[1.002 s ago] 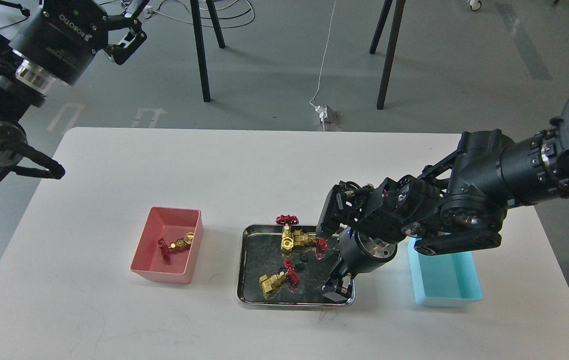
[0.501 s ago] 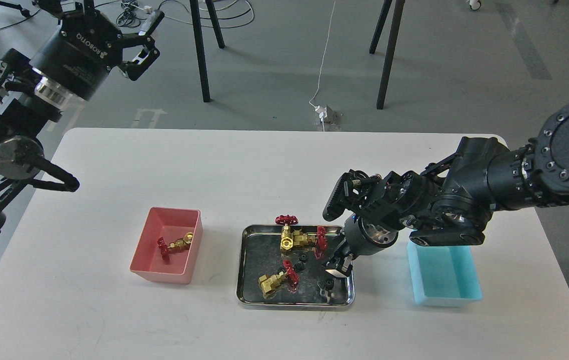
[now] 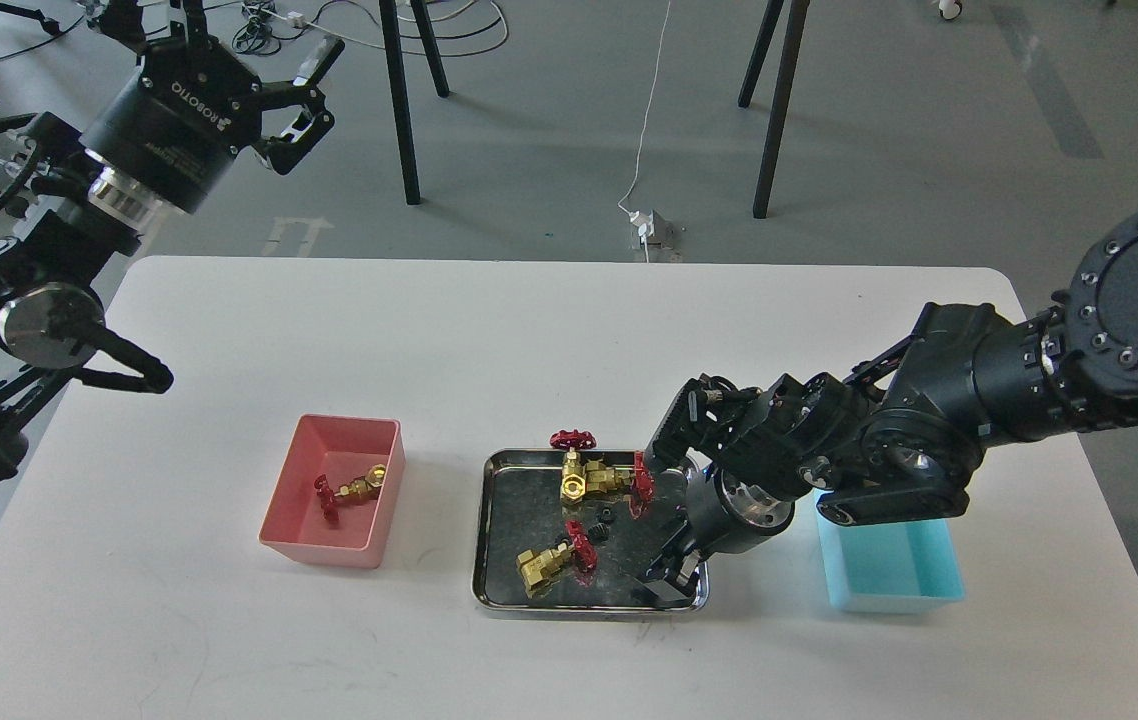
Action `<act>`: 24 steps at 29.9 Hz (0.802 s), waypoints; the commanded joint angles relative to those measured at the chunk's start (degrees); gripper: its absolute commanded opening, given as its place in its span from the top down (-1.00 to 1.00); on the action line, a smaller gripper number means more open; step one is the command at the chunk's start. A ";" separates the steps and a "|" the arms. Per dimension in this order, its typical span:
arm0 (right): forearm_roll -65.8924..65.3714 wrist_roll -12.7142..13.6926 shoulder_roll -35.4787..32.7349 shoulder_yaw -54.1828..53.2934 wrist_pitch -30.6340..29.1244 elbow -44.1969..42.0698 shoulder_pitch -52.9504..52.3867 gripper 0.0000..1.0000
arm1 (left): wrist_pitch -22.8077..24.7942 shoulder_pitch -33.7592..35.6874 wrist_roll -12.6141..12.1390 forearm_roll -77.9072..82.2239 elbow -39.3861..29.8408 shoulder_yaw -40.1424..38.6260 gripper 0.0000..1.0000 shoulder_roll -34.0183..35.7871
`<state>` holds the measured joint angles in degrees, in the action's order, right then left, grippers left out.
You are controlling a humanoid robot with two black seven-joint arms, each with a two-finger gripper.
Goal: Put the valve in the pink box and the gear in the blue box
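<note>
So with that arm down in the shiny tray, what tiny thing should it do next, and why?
Probably close the right gripper on whatever lies at the near right corner of the shiny steel tray, likely a small black gear, though I cannot see it there. The gripper sits low in that corner, and the light cyan-blue plastic box beside it looks empty.

White lettering reading "ROBOTIQ" runs along the black cylindrical body of the robot's left claw (image 3: 304, 85), at about ten o'clock in the view. Smaller print beneath it is illegible.
</note>
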<state>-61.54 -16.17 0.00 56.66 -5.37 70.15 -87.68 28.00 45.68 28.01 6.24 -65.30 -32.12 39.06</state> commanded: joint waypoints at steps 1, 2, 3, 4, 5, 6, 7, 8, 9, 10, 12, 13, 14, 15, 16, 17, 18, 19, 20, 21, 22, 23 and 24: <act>-0.07 0.08 0.00 0.82 0.18 -0.28 0.67 -0.16 | 0.00 -0.07 -0.01 0.00 0.00 0.04 -0.99 -0.39; -0.07 0.08 0.00 0.91 0.35 -0.45 0.76 -0.15 | 0.00 -0.07 -0.01 0.00 0.09 0.04 -0.99 -0.39; -0.07 0.08 0.00 0.91 0.53 -0.63 0.84 -0.15 | 0.00 -0.07 -0.01 0.00 0.09 0.04 -0.99 -0.47; -0.07 0.08 0.00 0.91 0.71 -0.98 0.93 -0.15 | 0.00 -0.07 -0.01 0.08 0.09 0.04 -0.99 -0.48; -0.07 0.08 0.00 0.91 0.88 -1.24 1.02 -0.15 | 0.00 -0.07 -0.01 0.08 0.17 0.04 -0.99 -0.56; -0.07 0.08 0.00 0.91 0.88 -1.51 1.19 -0.15 | 0.00 -0.07 -0.01 0.08 0.09 0.04 -0.99 -0.56; -0.07 0.08 0.00 0.91 1.06 -1.68 1.20 -0.15 | 0.00 -0.07 -0.01 0.08 0.17 0.04 -0.99 -0.56; 0.01 0.08 0.00 0.91 1.23 -1.77 1.20 -0.14 | 0.00 -0.07 -0.01 0.08 0.18 0.04 -0.99 -0.65; 0.01 0.08 0.00 0.91 1.67 -1.77 1.37 -0.14 | 0.00 -0.07 -0.01 0.08 0.26 0.04 -0.99 -0.91; -0.07 0.08 0.00 0.91 2.11 -1.86 1.46 -0.14 | 0.00 -0.07 -0.01 0.08 0.35 0.04 -0.99 -1.18; 0.01 0.08 0.00 0.91 2.99 -1.95 1.90 -0.14 | 0.00 -0.07 -0.01 0.17 0.53 0.04 -0.99 -1.70; 0.10 0.08 0.00 0.91 3.25 -2.21 1.99 -0.14 | 0.00 -0.07 -0.01 0.17 0.53 0.13 -0.99 -1.79; 0.10 0.08 0.00 0.83 3.52 -2.47 2.07 -0.14 | 0.00 -0.07 -0.01 0.17 0.53 0.21 -0.99 -1.97; 0.10 0.08 0.00 0.82 3.61 -2.56 2.16 -0.14 | 0.00 -0.15 -0.01 0.17 0.61 0.21 -0.99 -2.06; 0.10 0.08 0.00 0.82 3.70 -2.65 2.16 -0.14 | 0.00 -0.15 -0.01 0.17 0.61 0.30 -0.99 -2.06; 0.10 0.08 0.00 0.82 3.70 -2.65 2.25 -0.14 | 0.00 -0.15 -0.01 0.17 0.61 0.30 -0.99 -2.06; 0.10 0.08 0.00 0.82 3.70 -2.65 2.51 -0.14 | 0.00 -0.24 -0.01 0.17 0.61 0.22 -0.99 -2.06; 0.10 0.08 0.00 0.82 3.78 -2.65 2.69 -0.14 | 0.00 -0.50 -0.01 0.17 0.61 0.13 -0.99 -2.06; 0.10 0.08 0.00 0.82 3.87 -2.74 2.95 -0.13 | 0.00 -0.59 -0.01 0.17 0.53 0.04 -0.99 -2.06; 0.01 0.08 0.00 0.82 3.96 -2.91 3.22 -0.12 | 0.00 -0.59 -0.01 0.17 0.61 0.04 -0.99 -2.06; 0.01 0.08 0.00 0.82 4.31 -3.00 3.39 -0.10 | 0.00 -0.59 -0.01 0.17 0.53 0.04 -0.99 -2.06; 0.01 0.08 0.00 0.82 4.75 -3.09 3.57 -0.07 | 0.00 -0.59 -0.01 0.17 0.61 -0.05 -0.99 -2.06; 0.01 0.08 0.00 0.82 4.93 -3.18 3.66 -0.07 | 0.00 -0.59 -0.01 0.17 0.61 0.04 -0.99 -2.06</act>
<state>-61.45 -16.08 0.00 57.48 -1.13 67.24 -84.44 28.00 45.13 28.00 6.42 -64.70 -32.05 37.00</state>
